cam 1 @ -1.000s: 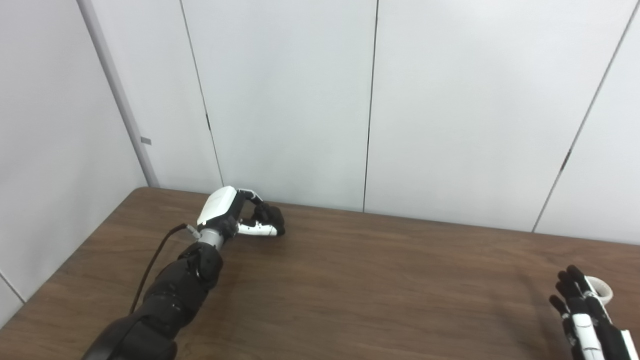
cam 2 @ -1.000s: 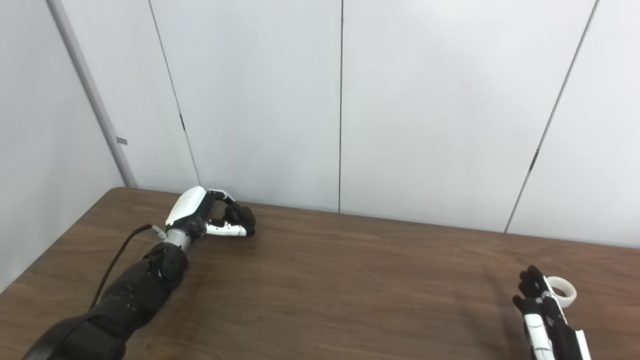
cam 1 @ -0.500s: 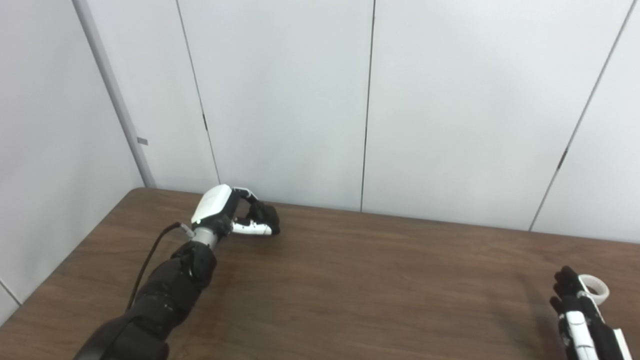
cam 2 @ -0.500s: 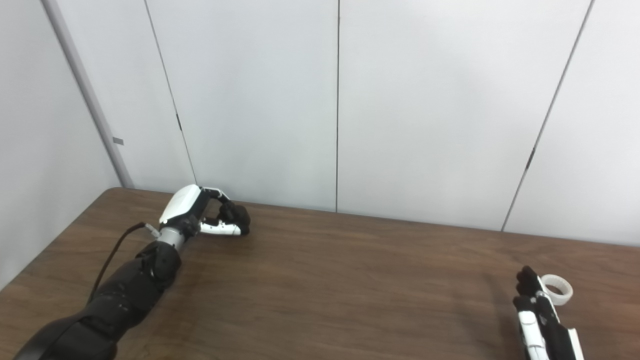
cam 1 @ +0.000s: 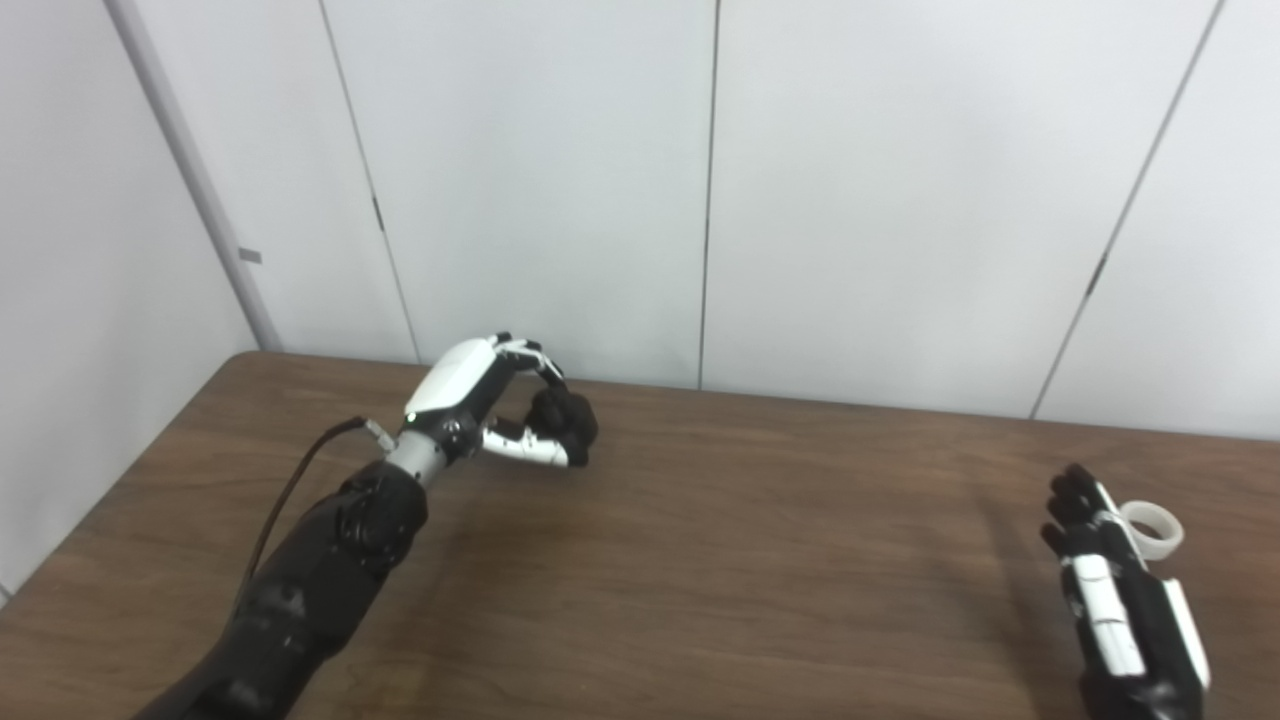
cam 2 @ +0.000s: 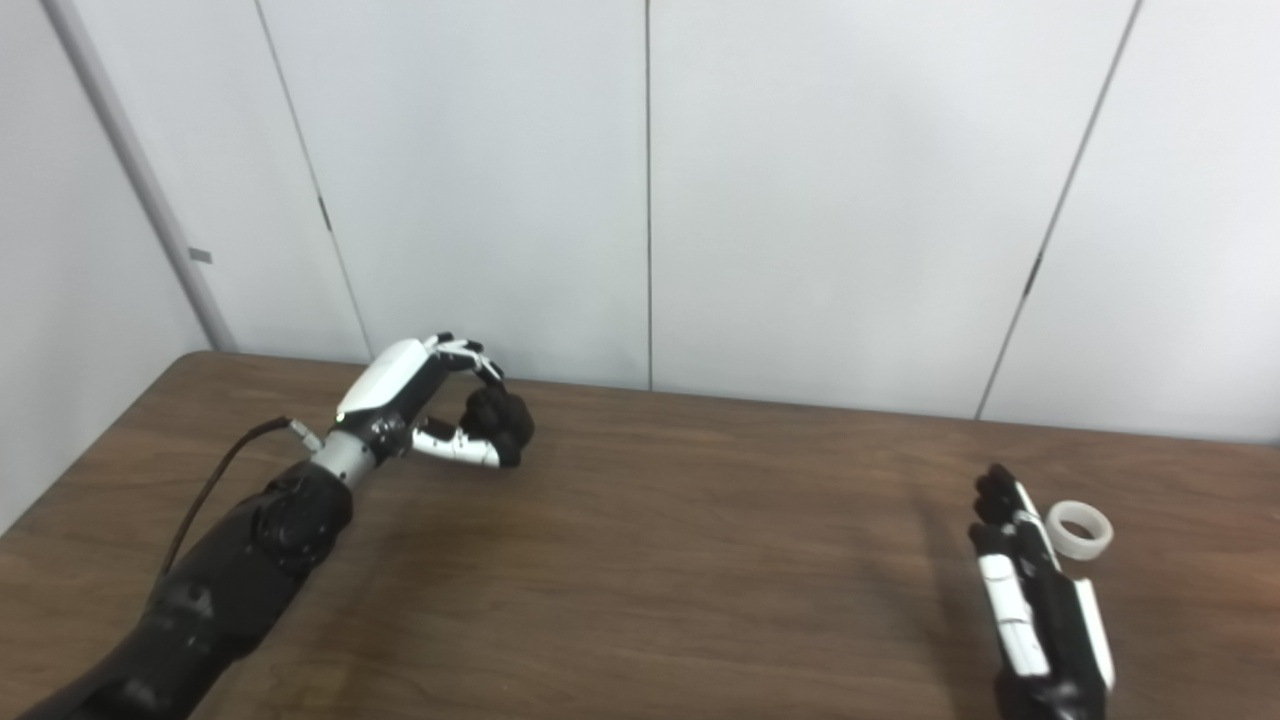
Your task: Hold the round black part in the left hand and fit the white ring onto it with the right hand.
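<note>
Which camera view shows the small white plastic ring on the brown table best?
The right eye view: the small white plastic ring lies clear of the right robot hand. In the left eye view the fingers partly cover it.

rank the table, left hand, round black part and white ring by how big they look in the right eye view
1. table
2. left hand
3. round black part and white ring: look alike; fingers hide part of the black one, so unranked.

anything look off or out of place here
Nothing stands out. The left hand is closed on the round black part; the white ring lies flat on the table beside the open right hand.
</note>
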Robot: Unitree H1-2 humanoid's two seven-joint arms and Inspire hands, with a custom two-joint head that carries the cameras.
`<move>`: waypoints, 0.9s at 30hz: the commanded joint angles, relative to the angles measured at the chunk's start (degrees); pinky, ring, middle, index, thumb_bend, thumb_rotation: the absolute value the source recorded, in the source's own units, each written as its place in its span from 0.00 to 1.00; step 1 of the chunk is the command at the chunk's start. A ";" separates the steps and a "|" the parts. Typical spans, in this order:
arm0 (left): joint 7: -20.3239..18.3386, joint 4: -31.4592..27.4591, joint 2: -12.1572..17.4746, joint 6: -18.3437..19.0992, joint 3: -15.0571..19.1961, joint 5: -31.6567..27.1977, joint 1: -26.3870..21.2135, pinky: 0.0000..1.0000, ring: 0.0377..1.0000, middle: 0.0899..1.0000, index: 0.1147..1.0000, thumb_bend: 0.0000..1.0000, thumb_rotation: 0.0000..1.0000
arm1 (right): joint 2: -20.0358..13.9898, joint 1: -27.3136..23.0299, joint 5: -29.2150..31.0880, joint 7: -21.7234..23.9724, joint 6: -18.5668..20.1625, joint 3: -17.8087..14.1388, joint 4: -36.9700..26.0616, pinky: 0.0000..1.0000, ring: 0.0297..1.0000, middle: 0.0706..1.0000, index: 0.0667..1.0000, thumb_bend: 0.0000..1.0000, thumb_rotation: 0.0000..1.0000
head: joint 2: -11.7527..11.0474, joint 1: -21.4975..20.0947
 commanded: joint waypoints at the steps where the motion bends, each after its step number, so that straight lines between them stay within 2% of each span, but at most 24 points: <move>1: -0.63 -3.74 0.75 -0.08 0.93 -0.34 -1.35 0.99 0.90 0.70 0.42 0.52 0.06 | -0.29 -2.15 -0.12 -0.36 -0.59 -0.06 -2.79 0.95 0.95 0.93 0.92 0.48 0.76 | 0.07 -0.05; 9: -4.20 -11.57 -0.71 -2.56 -0.19 1.08 2.22 1.00 0.89 0.69 0.42 0.52 0.05 | -0.11 -2.78 0.09 -0.12 -0.64 0.17 -3.43 0.95 0.96 0.94 0.93 0.50 0.76 | 0.24 -1.22; 15: -7.08 -16.69 -2.01 -1.77 -0.47 1.26 4.26 1.00 0.90 0.69 0.42 0.52 0.05 | 0.13 -3.18 0.09 -0.09 -0.91 0.53 -3.39 0.92 0.95 0.94 0.93 0.50 0.74 | 0.19 -2.52; 27: -11.18 -25.04 -5.65 -4.26 -1.99 1.67 8.44 1.00 0.91 0.68 0.41 0.52 0.06 | 0.95 -3.50 -2.79 -1.30 0.10 1.75 -4.14 0.88 0.92 0.91 0.92 0.56 0.76 | 0.14 -5.18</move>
